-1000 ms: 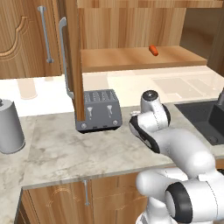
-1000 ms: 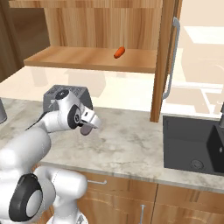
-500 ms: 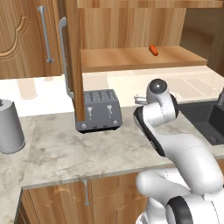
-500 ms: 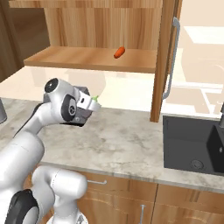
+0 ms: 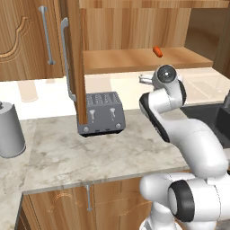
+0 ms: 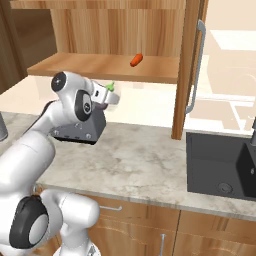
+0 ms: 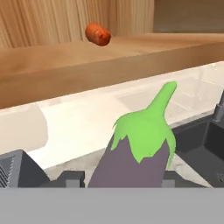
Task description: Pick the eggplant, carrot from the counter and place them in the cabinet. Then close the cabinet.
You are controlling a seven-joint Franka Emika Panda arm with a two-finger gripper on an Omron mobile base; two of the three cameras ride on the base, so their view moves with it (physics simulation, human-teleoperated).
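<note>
My gripper is shut on the eggplant, a dark purple body with a green cap and stem pointing away from the hand. The hand hangs in front of the open cabinet, just below the front edge of its wooden shelf, above the counter. The green stem sticks out past the hand. On the shelf lies the orange carrot, above and beyond the eggplant.
A dark toaster stands on the counter under the cabinet's left open door. The right door with its silver bar handle stands open too. A black sink lies at the right, a grey canister at the far left.
The arm has lifted the hand with the eggplant from just above the counter up to near the shelf's front edge. The carrot has stayed in place on the shelf.
</note>
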